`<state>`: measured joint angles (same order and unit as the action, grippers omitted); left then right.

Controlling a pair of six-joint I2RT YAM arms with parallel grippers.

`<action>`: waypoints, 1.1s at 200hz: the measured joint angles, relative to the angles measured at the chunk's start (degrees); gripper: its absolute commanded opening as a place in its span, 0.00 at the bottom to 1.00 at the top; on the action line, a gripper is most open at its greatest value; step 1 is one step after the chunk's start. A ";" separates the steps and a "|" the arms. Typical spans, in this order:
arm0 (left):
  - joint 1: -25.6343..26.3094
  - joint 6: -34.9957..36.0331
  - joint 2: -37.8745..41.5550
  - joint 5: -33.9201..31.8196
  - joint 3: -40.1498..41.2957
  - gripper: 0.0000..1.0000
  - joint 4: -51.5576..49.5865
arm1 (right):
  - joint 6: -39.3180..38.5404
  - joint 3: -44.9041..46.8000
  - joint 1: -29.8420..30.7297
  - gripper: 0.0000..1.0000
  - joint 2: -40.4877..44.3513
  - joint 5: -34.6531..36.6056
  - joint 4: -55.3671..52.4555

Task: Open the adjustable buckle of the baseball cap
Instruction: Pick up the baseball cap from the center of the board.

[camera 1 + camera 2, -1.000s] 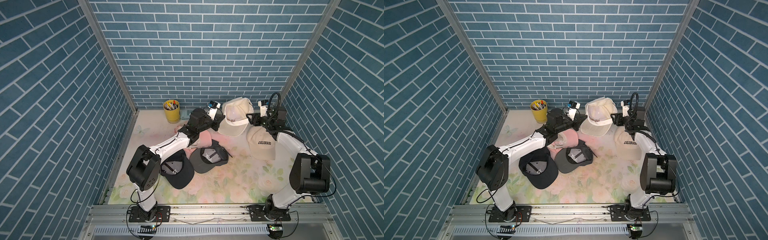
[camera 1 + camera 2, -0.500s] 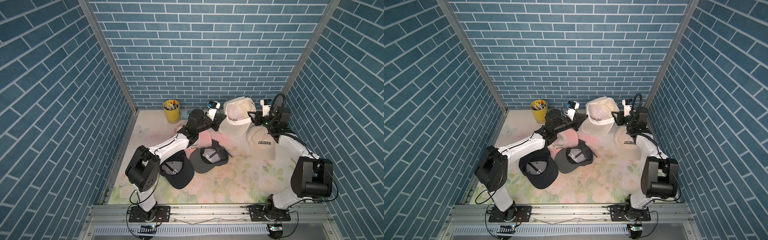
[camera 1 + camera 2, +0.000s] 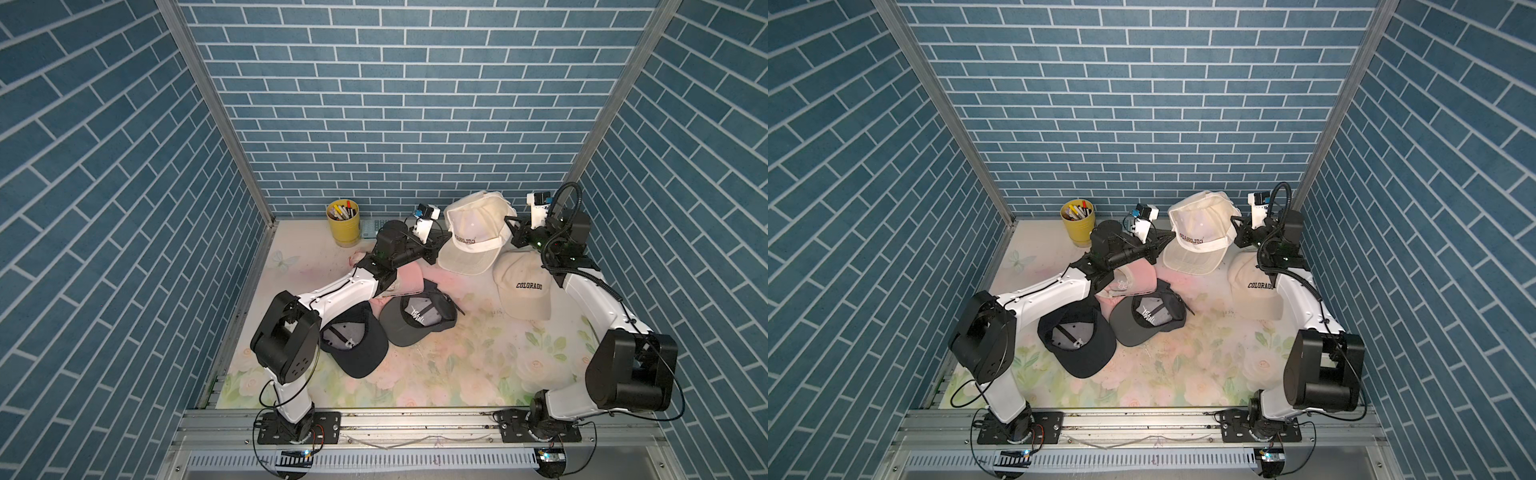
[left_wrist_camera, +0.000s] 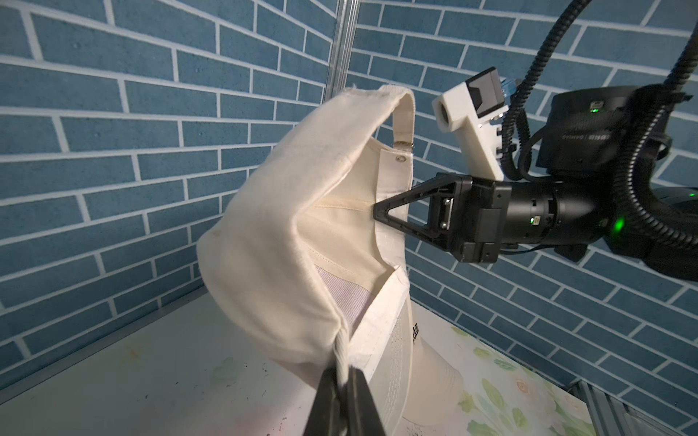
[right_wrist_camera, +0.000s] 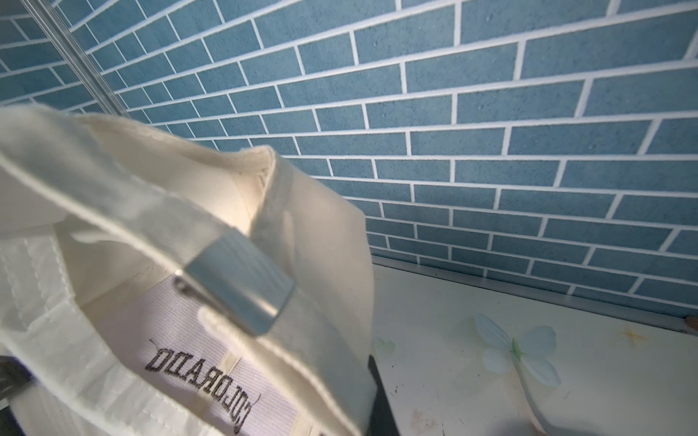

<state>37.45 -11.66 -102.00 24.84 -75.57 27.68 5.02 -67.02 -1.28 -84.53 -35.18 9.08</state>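
Top views, cap: a cream cap point(image 3: 473, 232) hangs in the air between the two arms at the back of the surface point(image 3: 457, 374), raised, I judge, to expose its rear strap.
Top views, other caps point(image 3: 1254, 291): four lie on the surface below.
Left wrist view, left jaws: clenched on the cap's edge, carrying it as an anchor.
Left wrist view, right jaws: pinched shut on the inner rim near the strap point(image 4: 403, 120), likely steadying the back opening.
Right wrist view, buckle point(image 5: 238, 290): silver, lying flat on the strap, seemingly closed and not yet opened; right jaws barely visible here.
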 measured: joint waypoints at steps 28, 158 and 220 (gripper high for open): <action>0.02 1.27 -0.15 -1.16 -1.09 0.40 -2.49 | -3.04 -2.27 0.52 0.00 0.61 0.48 -3.63; 0.02 13.94 -2.14 -0.76 -23.45 0.53 -19.74 | -16.20 -5.38 6.80 0.00 3.39 -2.40 -14.99; 0.02 13.14 -6.93 10.27 -28.63 0.49 -21.11 | -22.32 -5.25 10.95 0.00 5.18 -4.96 -17.40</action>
<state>37.47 1.48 -108.92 35.11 -104.20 6.57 -17.30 -72.27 9.67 -79.35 -40.14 -8.32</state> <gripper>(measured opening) 0.490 0.049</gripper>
